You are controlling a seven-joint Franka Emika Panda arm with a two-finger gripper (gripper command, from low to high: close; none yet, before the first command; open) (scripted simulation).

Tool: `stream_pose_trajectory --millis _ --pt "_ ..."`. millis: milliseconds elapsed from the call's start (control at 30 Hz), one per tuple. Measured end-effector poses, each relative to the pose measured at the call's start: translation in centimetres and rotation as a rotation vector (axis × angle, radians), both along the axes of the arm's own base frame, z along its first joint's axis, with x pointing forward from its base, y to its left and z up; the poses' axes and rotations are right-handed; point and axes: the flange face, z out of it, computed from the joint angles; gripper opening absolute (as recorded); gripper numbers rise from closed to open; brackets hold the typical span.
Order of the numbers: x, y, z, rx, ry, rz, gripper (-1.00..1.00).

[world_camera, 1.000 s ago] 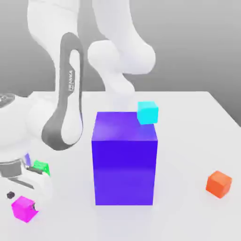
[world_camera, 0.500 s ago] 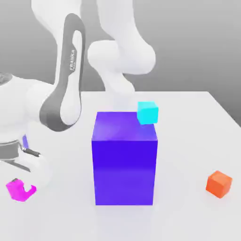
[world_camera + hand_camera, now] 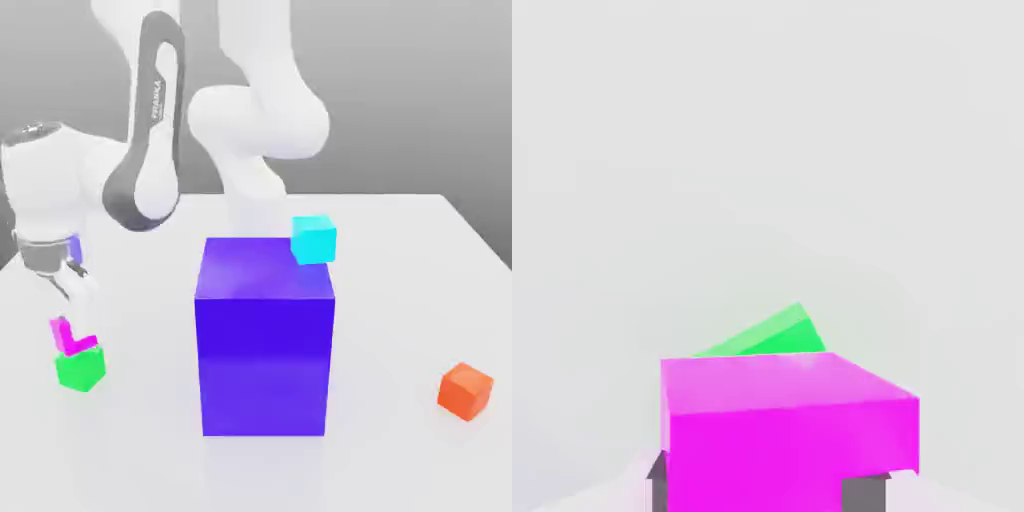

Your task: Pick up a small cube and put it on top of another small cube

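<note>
Hand (image 3: pixel 75 333) holding magenta cube (image 3: pixel 782 445) between its fingers, above green cube (image 3: pixel 80 370)

You have a plain, bright magenta small cube (image 3: pixel 64 337), its upper face a paler pink in the hand view. The other small cube (image 3: pixel 80 370), at the exterior view's left, reads solid bright green, with one lighter green face in the hand view. Your big block (image 3: pixel 264 360) is deep blue-violet, unpatterned, slightly lighter on top. Note plain cyan on the cube (image 3: pixel 314 240) at its far right corner, and orange-red on the cube (image 3: pixel 465 391) at the near right. Your table (image 3: pixel 390 300) is plain off-white.
</note>
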Motion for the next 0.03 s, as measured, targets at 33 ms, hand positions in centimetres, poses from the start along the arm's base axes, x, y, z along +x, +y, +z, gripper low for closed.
stream_pose_trajectory --millis 33 --pt "-0.02 -0.02 0.0 0.0 0.0 -0.001 1.0"
